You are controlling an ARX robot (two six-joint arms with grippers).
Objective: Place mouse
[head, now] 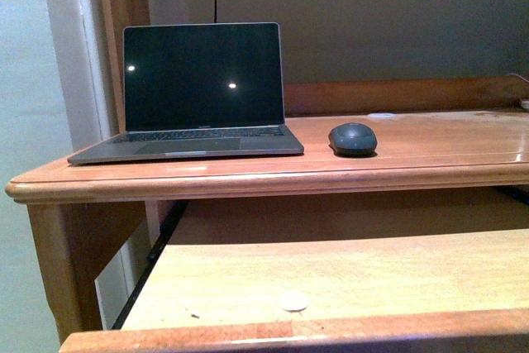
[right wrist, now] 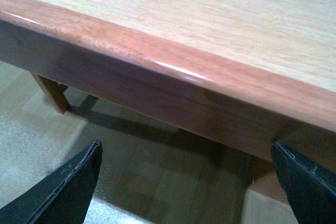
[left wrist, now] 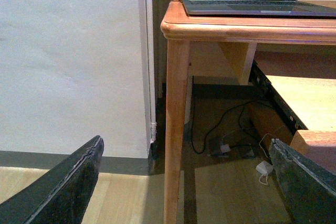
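On the glossy wooden desk (head: 430, 150), matte domed oval mouse (head: 353, 139) beside laptop (head: 198, 93), both pincers (left wrist: 184, 182) (right wrist: 184, 182) spread, empty.

Desk (head: 430, 150): reddish-brown wood, glossy, with a lighter orange-tan top surface. Pull-out shelf (head: 347, 274) below: pale yellow-tan wood grain, edged at the near side by a reddish-brown strip. Laptop (head: 198, 93): grey body, black screen showing two small white light spots. Mouse (head: 353, 139): dark grey, matte, no pattern. Small disc (head: 293, 302) on the shelf: white. Left gripper (left wrist: 184, 182): fingers black with worn, paler edges. Right gripper (right wrist: 184, 182): the same black. Wall (left wrist: 68, 61) at left: pale grey-blue, with a dark grey skirting. Floor (left wrist: 131, 198): light tan wood. Cables (left wrist: 220, 129) under the desk: black, with white plugs.
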